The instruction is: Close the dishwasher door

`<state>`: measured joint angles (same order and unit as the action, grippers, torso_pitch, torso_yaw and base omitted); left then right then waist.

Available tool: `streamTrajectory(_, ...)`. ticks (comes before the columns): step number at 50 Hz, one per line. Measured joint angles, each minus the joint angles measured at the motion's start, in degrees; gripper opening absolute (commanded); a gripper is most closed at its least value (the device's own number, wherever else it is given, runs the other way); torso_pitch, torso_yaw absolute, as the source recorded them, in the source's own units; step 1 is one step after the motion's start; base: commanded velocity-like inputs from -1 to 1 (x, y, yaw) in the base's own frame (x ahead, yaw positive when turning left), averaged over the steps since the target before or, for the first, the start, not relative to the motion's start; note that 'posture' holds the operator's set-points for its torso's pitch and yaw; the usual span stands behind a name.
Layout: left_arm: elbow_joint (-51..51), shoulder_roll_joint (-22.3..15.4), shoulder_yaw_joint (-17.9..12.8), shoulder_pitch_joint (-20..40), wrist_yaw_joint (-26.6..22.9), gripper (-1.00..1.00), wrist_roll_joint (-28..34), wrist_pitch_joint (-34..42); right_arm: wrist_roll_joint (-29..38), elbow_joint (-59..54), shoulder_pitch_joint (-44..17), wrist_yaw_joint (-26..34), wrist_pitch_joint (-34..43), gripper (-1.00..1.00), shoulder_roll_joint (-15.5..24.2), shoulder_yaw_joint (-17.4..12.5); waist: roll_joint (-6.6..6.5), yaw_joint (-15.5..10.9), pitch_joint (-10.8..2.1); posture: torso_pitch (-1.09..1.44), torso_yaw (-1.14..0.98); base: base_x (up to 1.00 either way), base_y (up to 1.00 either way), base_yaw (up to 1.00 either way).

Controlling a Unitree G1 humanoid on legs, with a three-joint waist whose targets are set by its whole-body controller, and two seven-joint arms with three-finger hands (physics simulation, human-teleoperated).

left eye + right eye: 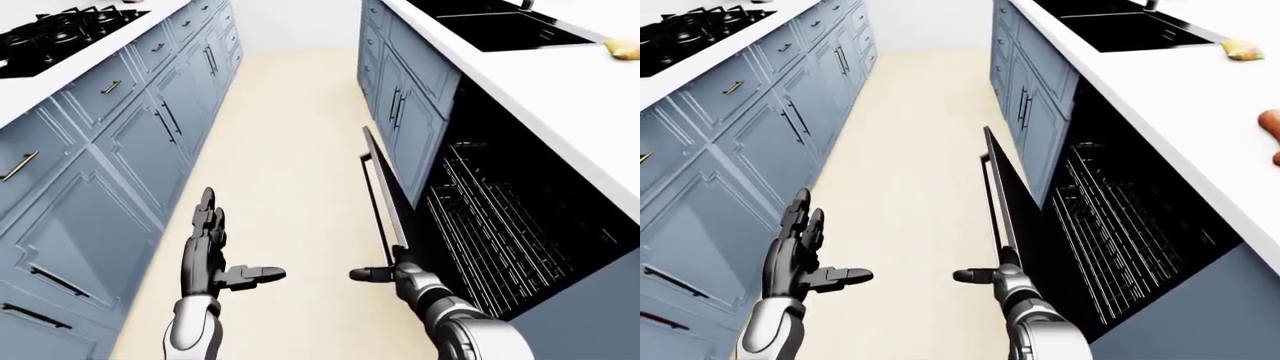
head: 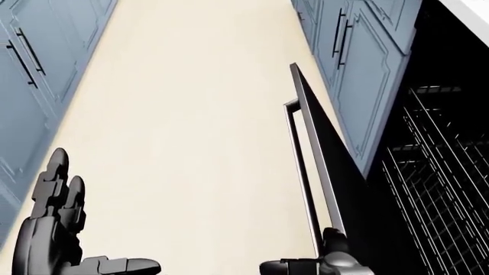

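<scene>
Right hand (image 1: 395, 271) fingers spread, touching near edge of half-raised dishwasher door (image 1: 385, 196); nothing held. Left hand (image 1: 208, 255) open, empty, over floor (image 1: 290, 150). Wire racks (image 1: 490, 217) visible inside.

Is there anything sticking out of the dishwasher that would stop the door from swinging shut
Nothing visible does. The dishwasher door stands partly raised with the right hand at its near edge. The wire racks sit inside the dark cavity, and none appears to stick out past the opening. The left hand is open, off over the floor.
</scene>
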<state>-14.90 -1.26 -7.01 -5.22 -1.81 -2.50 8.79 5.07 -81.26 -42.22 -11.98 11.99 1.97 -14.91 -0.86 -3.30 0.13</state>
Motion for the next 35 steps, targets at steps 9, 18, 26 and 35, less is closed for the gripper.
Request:
streamTrajectory(9,0.09,-0.02,0.01,0.04,0.0,1.0,-0.03,0.05,0.59,0.3,-0.27,-3.82,-0.54,1.0,1.26,0.14,0.22,-0.02,0.21,0.0,0.0,0.0,0.0,0.0)
streamTrajectory(18,0.3,0.0,0.13,0.08,0.07,1.0,0.08,-0.06,1.28,0.78,-0.06,-6.55,-1.19,1.0,2.22,0.14,0.59,-0.05,0.23,0.0,0.0,0.0,0.0,0.0)
streamTrajectory(26,0.56,-0.02,0.15,0.17,0.23,1.0,0.16,-0.13,1.09,0.69,-0.22,-7.45,-1.06,1.0,3.23,0.25,0.69,-0.13,0.16,0.0,0.0,0.0,0.0,0.0)
streamTrajectory(35,0.52,0.0,0.21,0.03,0.31,1.0,0.29,-0.24,0.53,1.34,0.3,-8.34,-1.87,1.0,5.66,0.3,1.0,-0.21,0.3,0.0,0.0,0.0,0.0,0.0)
